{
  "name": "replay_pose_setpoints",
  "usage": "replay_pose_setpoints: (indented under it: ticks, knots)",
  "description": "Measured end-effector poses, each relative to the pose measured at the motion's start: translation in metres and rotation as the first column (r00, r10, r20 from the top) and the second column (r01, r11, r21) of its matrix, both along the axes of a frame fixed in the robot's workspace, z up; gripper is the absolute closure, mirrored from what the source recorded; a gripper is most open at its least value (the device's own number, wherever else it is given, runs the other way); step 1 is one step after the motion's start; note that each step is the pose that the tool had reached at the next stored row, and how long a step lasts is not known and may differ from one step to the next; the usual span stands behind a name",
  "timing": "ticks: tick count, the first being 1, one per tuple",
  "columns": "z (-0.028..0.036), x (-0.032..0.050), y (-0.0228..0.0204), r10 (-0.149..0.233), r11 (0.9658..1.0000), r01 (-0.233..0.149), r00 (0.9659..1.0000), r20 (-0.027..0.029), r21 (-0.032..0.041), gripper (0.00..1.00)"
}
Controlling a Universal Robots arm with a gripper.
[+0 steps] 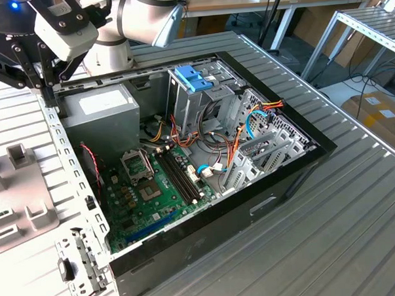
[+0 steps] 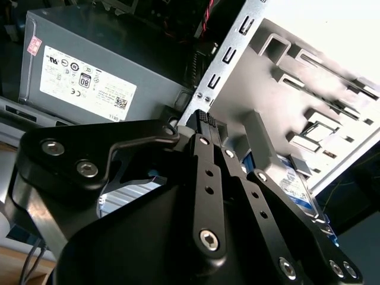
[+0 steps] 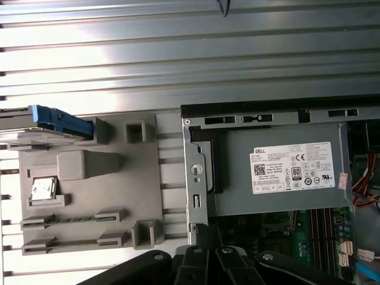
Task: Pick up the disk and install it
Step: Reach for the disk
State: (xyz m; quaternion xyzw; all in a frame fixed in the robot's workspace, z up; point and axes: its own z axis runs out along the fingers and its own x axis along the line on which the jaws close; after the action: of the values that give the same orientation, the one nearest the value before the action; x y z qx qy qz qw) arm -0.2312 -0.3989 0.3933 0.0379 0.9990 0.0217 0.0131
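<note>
- Blue-railed disk (image 3: 59, 123) rests at a corner of the grey holder tray (image 3: 83, 196), which lies just outside the computer case (image 3: 196, 178).
- Gripper (image 2: 205, 119) is closed and empty, above the case wall beside the power supply (image 3: 279, 172).

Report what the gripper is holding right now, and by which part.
Nothing is held. The gripper is shut and empty beside the computer case's metal edge. The disk lies apart on the grey tray.
</note>
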Motion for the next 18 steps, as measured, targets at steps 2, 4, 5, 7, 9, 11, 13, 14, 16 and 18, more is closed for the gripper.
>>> replay_pose_setpoints:
  ticks: [2,4,5,7,9,11,13,14,16,18]
  knots:
    - [0.0,-0.0011,0.0,0.0,1.0,0.0,1.0,0.0,-0.0001,0.89]
    - [0.0,-0.0018,0.0,0.0,1.0,0.0,1.0,0.0,0.0,0.89]
    - [0.0,-0.0022,0.0,0.0,1.0,0.0,1.0,0.0,0.0,0.89]
    - [0.0,-0.0031,0.0,0.0,1.0,0.0,1.0,0.0,0.0,0.89]
    - [0.0,-0.0047,0.0,0.0,1.0,0.0,1.0,0.0,0.0,0.89]
    - [0.0,-0.0065,0.0,0.0,1.0,0.0,1.0,-0.0001,0.0,0.89]
    - [0.0,-0.0088,0.0,0.0,1.0,0.0,1.0,0.0,0.0,0.89]
    - [0.0,-0.0096,0.0,0.0,1.0,0.0,1.0,0.0,0.0,0.89]
    - [0.0,-0.0117,0.0,0.0,1.0,0.0,1.0,0.0,0.0,0.89]
    - [0.0,-0.013,0.0,0.0,1.0,0.0,1.0,0.0,0.0,0.89]
